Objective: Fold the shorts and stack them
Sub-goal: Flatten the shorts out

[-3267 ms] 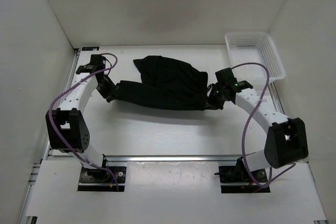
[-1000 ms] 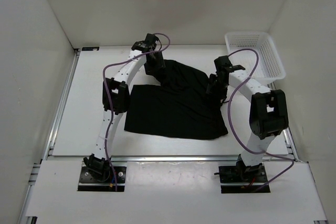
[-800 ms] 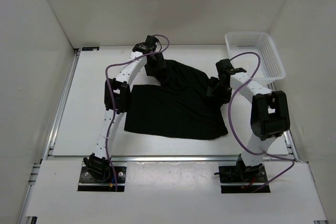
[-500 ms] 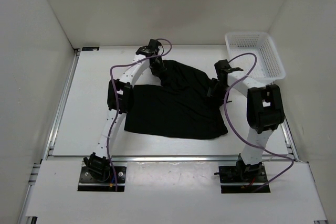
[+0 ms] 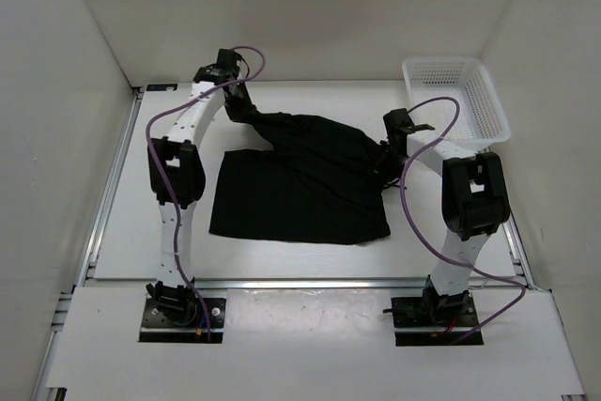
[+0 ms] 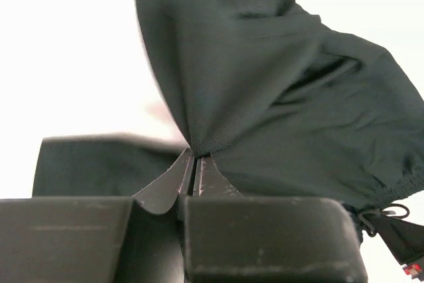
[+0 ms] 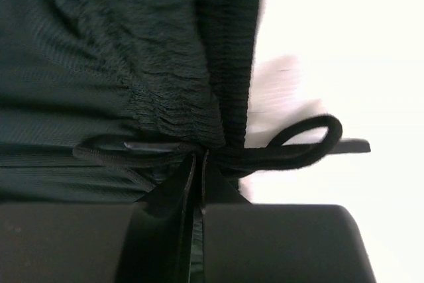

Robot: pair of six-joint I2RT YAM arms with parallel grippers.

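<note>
The black shorts [image 5: 300,185] lie across the middle of the white table, the far part lifted and stretched between both grippers. My left gripper [image 5: 246,108] is at the far left of the cloth, shut on a hem edge of the shorts [image 6: 265,84]; its fingertips [image 6: 211,178] pinch the hem. My right gripper [image 5: 387,155] is at the right side, shut on the gathered waistband [image 7: 192,71] beside the drawstring loop [image 7: 298,150]. The near part of the shorts lies flat on the table.
A white plastic basket [image 5: 456,97] stands at the far right corner. White walls enclose the table [image 5: 169,232] on three sides. A metal rail [image 5: 300,281] runs along the near edge.
My left gripper has moved farther back with the hem, stretching the upper layer of the shorts. The flat near part slid a little left. The right gripper moved lower.
</note>
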